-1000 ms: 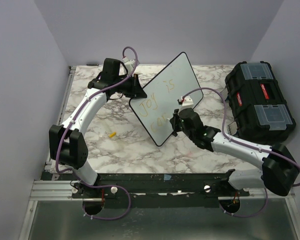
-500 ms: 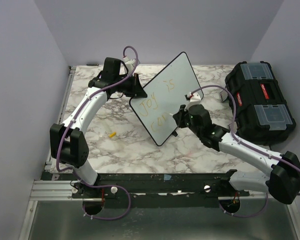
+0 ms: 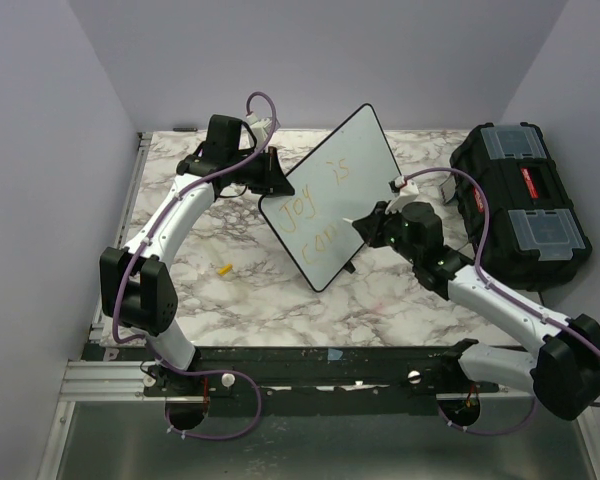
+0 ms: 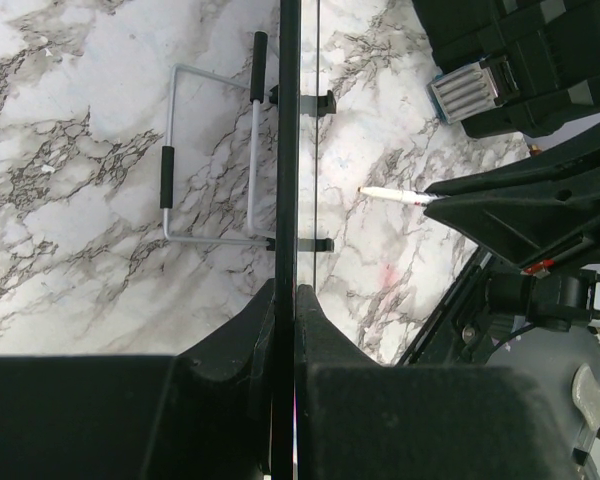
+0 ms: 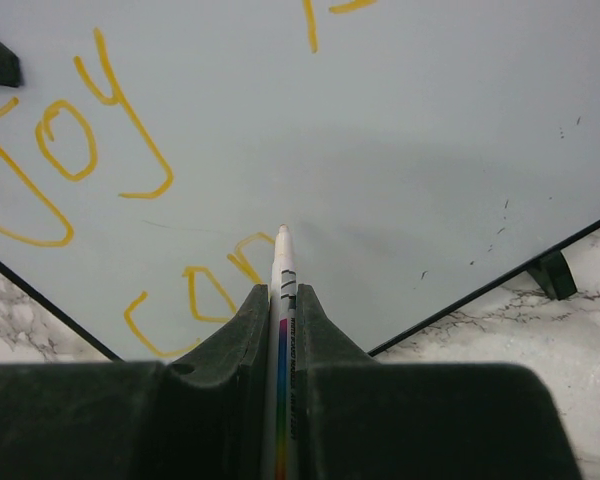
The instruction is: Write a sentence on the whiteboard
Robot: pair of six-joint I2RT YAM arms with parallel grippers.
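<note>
Letters come out best with a soft push, so the right fingers (image 3: pixel 373 226), shut tight on the thin white pen (image 5: pixel 281 262), should bring its tip, now just off the whiteboard (image 3: pixel 355 150), down right after "con" and go slow. The left fingers (image 3: pixel 268 183) pinch the black rim of the board, which stands tilted on the marble bench (image 3: pixel 230 300) and must not wobble. Its face is flat, smooth and shiny; the sentence (image 3: pixel 315 207) is thin yellow-orange lines

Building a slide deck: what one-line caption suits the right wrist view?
Right gripper shut on a marker, tip aimed at the whiteboard beside the unfinished yellow-orange sentence.
</note>
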